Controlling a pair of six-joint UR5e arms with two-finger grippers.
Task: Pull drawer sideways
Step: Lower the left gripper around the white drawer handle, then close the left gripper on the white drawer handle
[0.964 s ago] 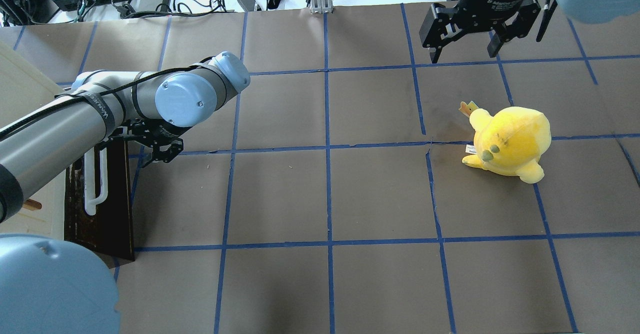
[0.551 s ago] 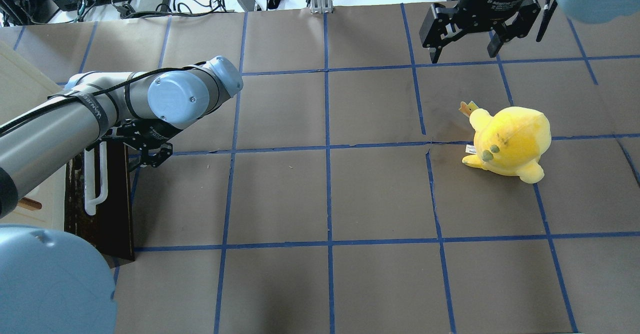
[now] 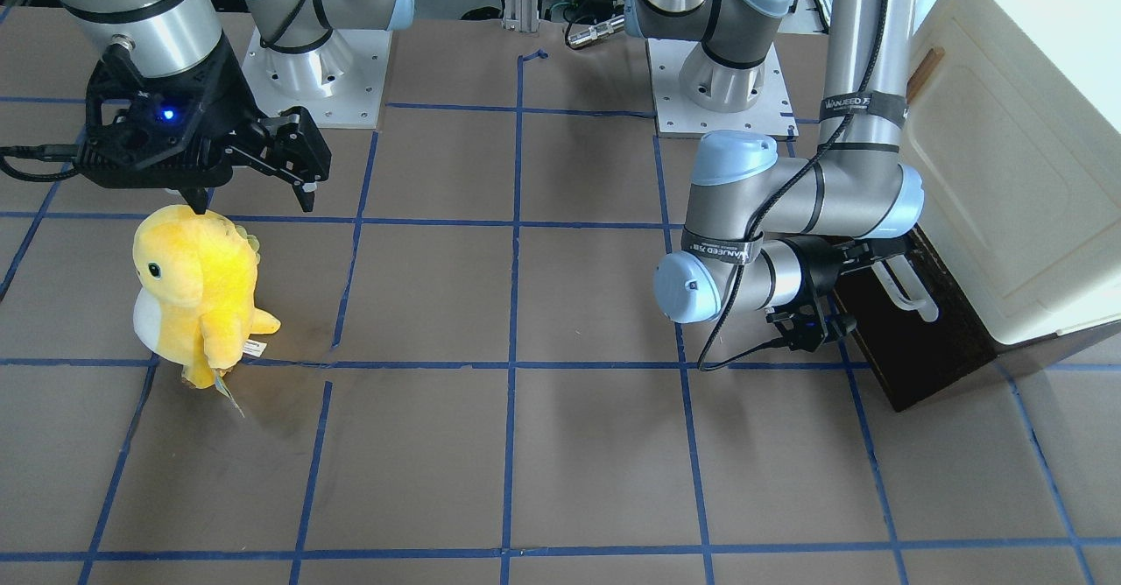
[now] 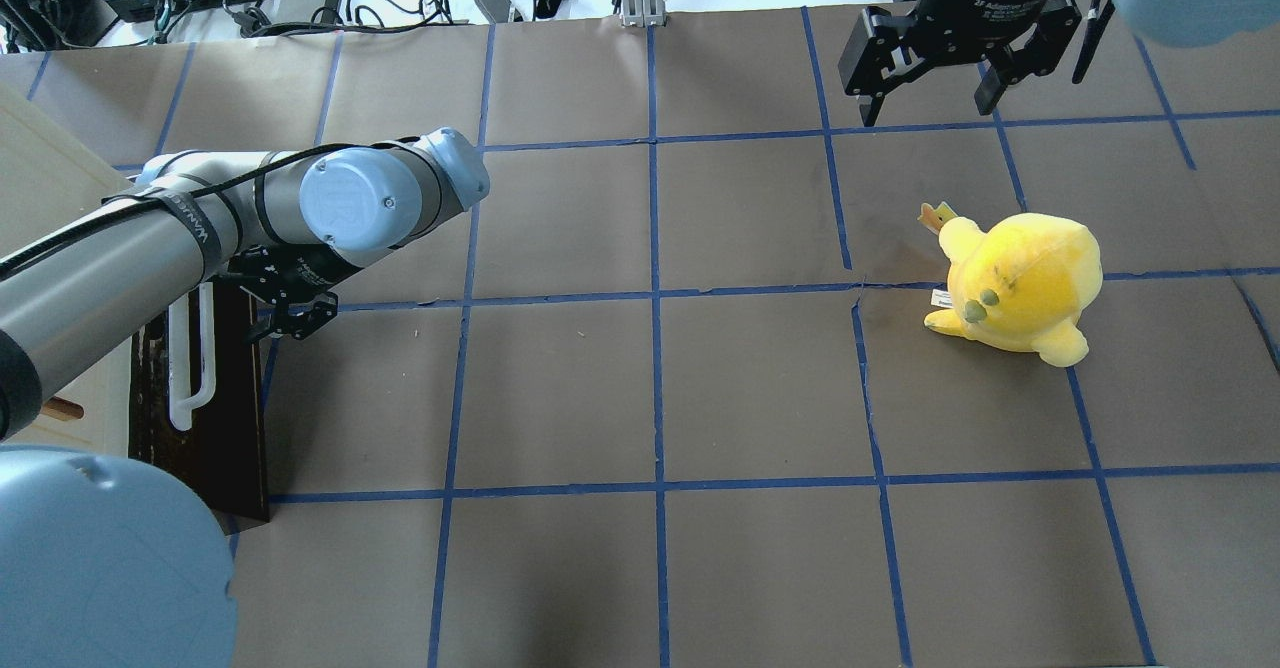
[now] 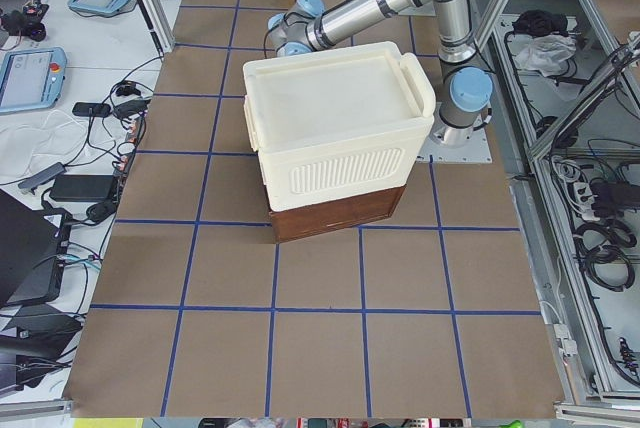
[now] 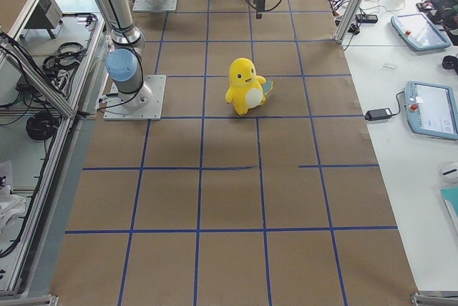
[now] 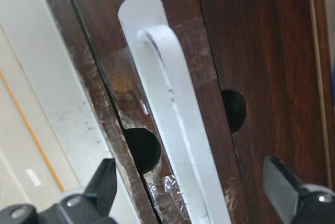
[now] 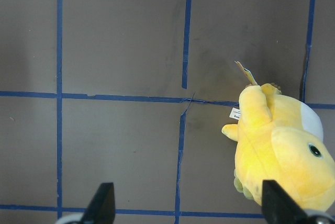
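The drawer (image 4: 205, 418) has a dark brown front and a long white loop handle (image 4: 190, 363), and sits under a cream cabinet (image 3: 1007, 182) at the table's left end. The drawer also shows in the front view (image 3: 920, 348). My left gripper (image 4: 288, 313) is open right at the drawer front. In the left wrist view the handle (image 7: 167, 114) runs between the two spread fingers (image 7: 102, 182), untouched. My right gripper (image 4: 925, 98) is open and empty, high over the far right of the table.
A yellow plush toy (image 4: 1015, 278) stands on the right half of the table, just below the right gripper; it also shows in the right wrist view (image 8: 282, 150). The brown table cover (image 4: 650, 398) has blue tape lines. Cables lie beyond the far edge.
My left arm has swung left, bringing the open gripper closer to the drawer front and its handle. The right arm and the plush have not moved.
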